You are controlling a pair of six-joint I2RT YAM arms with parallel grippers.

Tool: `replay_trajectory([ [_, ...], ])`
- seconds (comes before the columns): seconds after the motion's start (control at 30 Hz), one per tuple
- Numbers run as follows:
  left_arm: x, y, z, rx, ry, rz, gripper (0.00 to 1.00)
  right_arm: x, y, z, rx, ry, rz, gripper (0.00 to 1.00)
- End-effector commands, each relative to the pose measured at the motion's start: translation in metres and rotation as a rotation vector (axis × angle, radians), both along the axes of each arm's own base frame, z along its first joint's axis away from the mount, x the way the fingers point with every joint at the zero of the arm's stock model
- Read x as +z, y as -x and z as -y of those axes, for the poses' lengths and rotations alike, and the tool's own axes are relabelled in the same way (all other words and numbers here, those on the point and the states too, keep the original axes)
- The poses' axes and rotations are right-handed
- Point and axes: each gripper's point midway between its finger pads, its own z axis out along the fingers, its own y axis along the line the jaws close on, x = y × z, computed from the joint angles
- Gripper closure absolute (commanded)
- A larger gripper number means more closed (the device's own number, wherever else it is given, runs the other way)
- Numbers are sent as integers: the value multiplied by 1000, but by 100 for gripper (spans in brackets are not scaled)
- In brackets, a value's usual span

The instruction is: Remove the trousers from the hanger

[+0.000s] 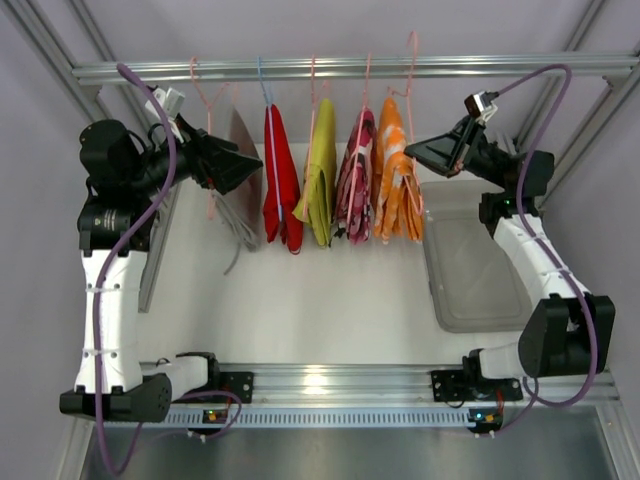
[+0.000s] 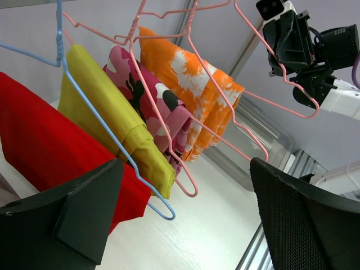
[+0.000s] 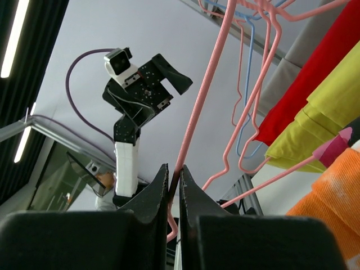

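While right pincer (image 3: pixel 174 170) pinches a pink hanger (image 3: pixel 206 84), orange trousers (image 3: pixel 332 194) hang beside it; left pincer (image 2: pixel 185 180) spread.

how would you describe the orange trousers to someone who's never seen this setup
Find the metal rail across the back of the table, where garments hang in a row. The orange trousers are the rightmost garment, nearest the clear bin. Only they are orange with white blotches; the pink camouflage pair hangs beside them.

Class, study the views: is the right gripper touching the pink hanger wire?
Touching. The right wrist view shows the right gripper shut on the pink hanger wire, which runs up from between its fingers with no gap.
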Motion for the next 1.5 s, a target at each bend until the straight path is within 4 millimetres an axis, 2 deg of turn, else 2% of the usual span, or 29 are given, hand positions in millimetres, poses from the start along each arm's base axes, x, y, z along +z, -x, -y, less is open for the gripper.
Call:
replay_trajectory([
  [0.0,7,3,-2,5,-21,72,1,63,40,2,-18,-45,431,100],
  [0.17,5,0,-2,8,-28,78,1,70,51,3,-11,-61,458,100],
  [0.27,8,2,0,-17,-20,81,1,77,68,4,0,-62,488,100],
  [0.37,20,4,4,-44,9,94,1,80,86,5,5,-57,502,100],
  [0.47,32,8,14,-120,105,41,1,74,102,5,5,-47,491,100],
  [0.5,34,13,21,-176,138,18,1,68,109,6,0,-47,481,100],
  [0.57,40,15,33,-235,233,-16,1,62,111,6,-13,-37,462,100],
  [0.6,39,19,47,-285,253,-42,1,58,117,6,-21,-34,465,100],
  [0.67,42,23,64,-326,266,-68,1,54,119,8,-33,-40,448,100],
  [0.7,39,28,83,-379,260,-84,1,50,123,8,-39,-38,445,100],
  [0.77,41,30,97,-399,269,-96,1,44,121,9,-51,-26,409,100],
  [0.83,34,32,118,-454,269,-140,1,41,126,8,-69,-2,434,100],
  [0.87,37,34,124,-472,272,-130,1,39,125,8,-76,7,424,100],
  [0.9,32,36,139,-514,271,-158,1,37,126,9,-90,20,420,100],
  [0.97,37,43,156,-567,277,-155,2,35,127,9,-106,33,414,100],
  [1.0,42,53,174,-626,283,-144,2,32,127,9,-118,46,406,100],
  [1.07,46,69,195,-692,293,-147,4,31,126,10,-140,54,396,100],
  [1.13,46,72,213,-741,319,-180,6,28,128,11,-166,67,389,100],
  [1.17,45,80,223,-777,323,-192,9,28,127,12,-179,70,388,100],
  [1.2,39,78,232,-786,329,-215,11,28,129,12,-192,81,410,100],
  [1.37,40,83,257,-812,367,-247,15,25,131,12,-201,95,401,100],
  [1.47,33,74,270,-799,398,-281,17,23,132,13,-201,105,408,100],
])
